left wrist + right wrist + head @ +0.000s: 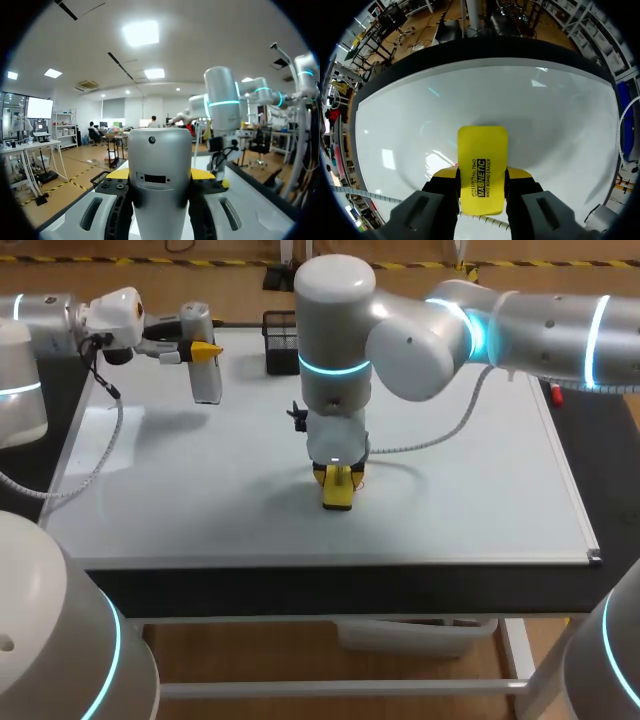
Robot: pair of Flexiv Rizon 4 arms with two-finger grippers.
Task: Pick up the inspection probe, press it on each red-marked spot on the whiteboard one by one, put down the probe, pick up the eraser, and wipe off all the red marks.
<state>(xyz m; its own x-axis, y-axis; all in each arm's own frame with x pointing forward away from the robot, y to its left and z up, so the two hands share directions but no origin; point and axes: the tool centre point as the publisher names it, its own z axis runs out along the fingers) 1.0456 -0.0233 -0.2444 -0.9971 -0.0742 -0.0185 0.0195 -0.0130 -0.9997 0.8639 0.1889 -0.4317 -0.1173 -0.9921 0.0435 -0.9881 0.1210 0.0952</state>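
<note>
Yellow eraser (482,155), likely light and stiff, sat clamped by its sides in the right claw (482,175), toward the whiteboard's (480,490) six o'clock; left claw (161,175) held the probe (160,150).

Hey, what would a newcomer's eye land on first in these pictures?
The right gripper, reaching to the middle of the white whiteboard, clamps a yellow rectangular eraser down against it. Near the board's far left corner, the left gripper holds a grey cylindrical probe raised off the surface.
</note>
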